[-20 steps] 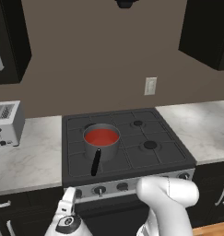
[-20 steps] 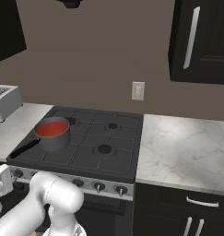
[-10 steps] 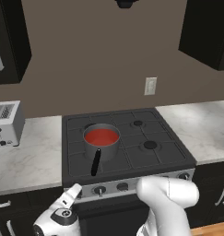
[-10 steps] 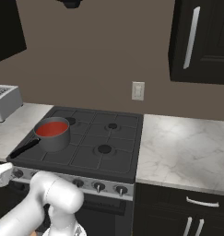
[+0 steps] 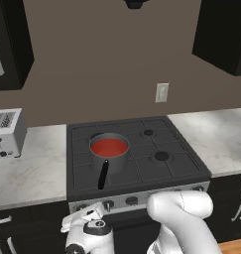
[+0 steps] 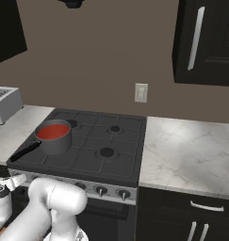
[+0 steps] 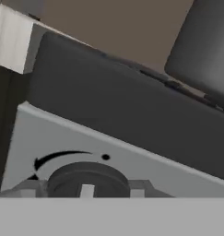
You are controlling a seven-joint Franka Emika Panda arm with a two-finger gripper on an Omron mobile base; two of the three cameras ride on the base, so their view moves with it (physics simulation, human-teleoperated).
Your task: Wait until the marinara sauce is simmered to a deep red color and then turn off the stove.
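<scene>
Your red marinara sauce (image 5: 109,147) sits in the small grey black-handled saucepan (image 5: 110,155) on the black four-burner gas stove (image 5: 142,163), front-left burner. At nine o'clock on the marble counter (image 5: 28,173) stands a silver toaster (image 5: 5,133). The hand (image 5: 87,218) sits against the leftmost round dark knob (image 7: 88,177) at the stove's front panel; you can't tell whether it's open.

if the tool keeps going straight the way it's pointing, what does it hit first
Most likely a round knob on the stove's silver front panel. In the hand view the knob sits dead ahead at the tool. How much gap remains is unclear.
</scene>
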